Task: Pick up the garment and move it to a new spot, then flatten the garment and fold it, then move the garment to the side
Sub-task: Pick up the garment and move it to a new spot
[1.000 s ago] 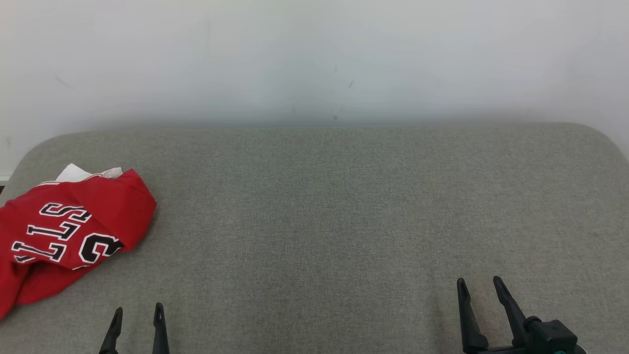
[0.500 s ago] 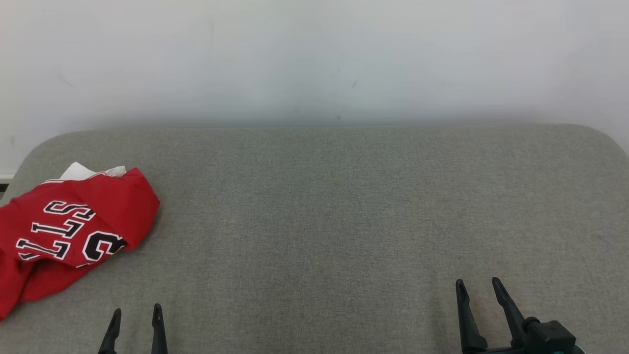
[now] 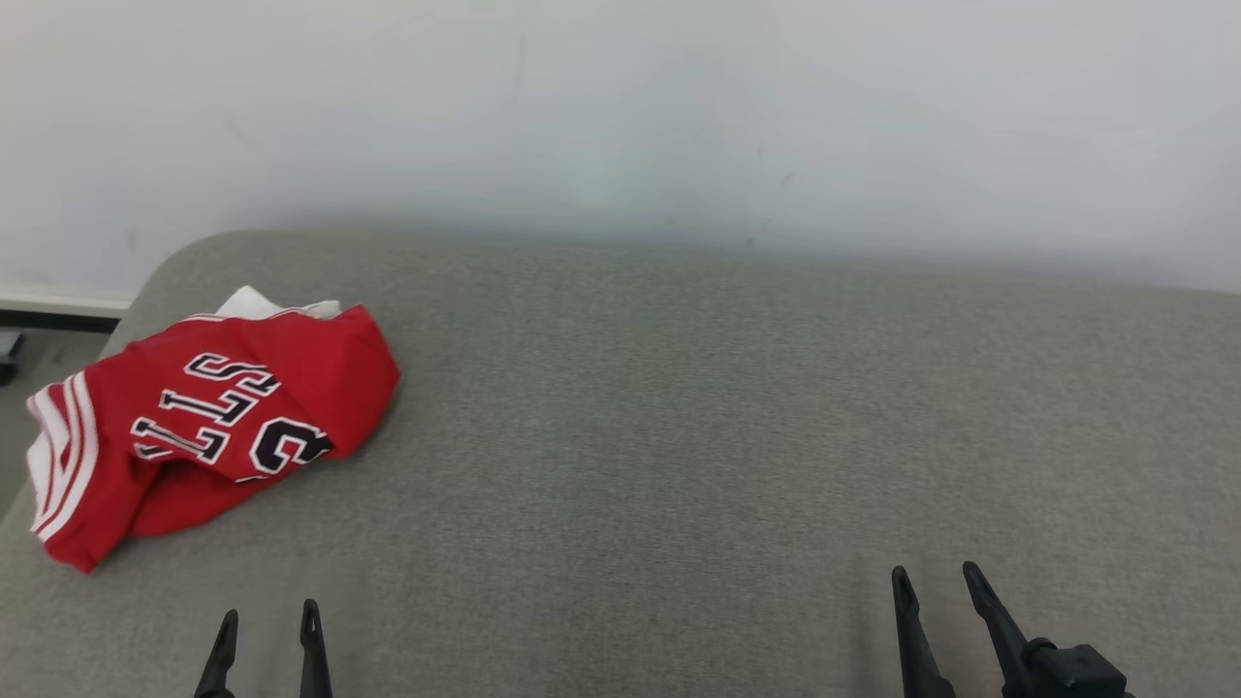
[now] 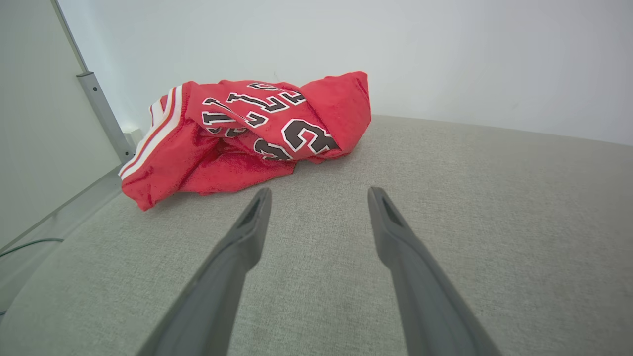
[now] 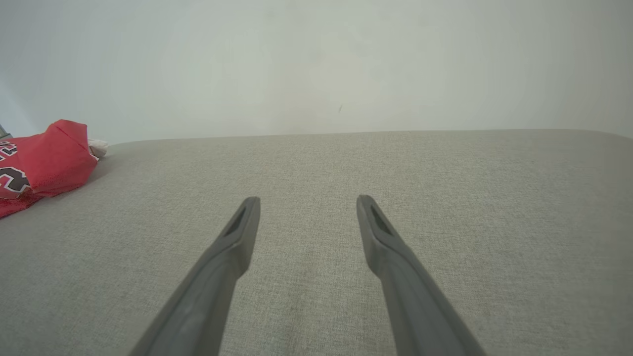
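The garment (image 3: 208, 427) is a red jersey with black-and-white lettering and white striped trim, crumpled in a heap at the far left of the grey padded surface (image 3: 679, 407). In the left wrist view the garment (image 4: 247, 133) lies just ahead and left of my fingers. My left gripper (image 3: 269, 616) is open at the lower left, short of the heap, with nothing between its fingers. At the lower right my right gripper (image 3: 936, 577) stands open and empty, far from the cloth. The right wrist view catches the garment (image 5: 44, 165) at its left edge.
A white wall (image 3: 620, 107) rises behind the surface. The surface's rounded left corner (image 3: 160, 271) lies close behind the garment, with floor and a dark baseboard (image 3: 48, 315) beyond. A metal post (image 4: 99, 106) stands left of the heap.
The head camera has turned left, so the whole picture shifted right and the garment's striped end has come into view. Both grippers stay open, low in the picture.
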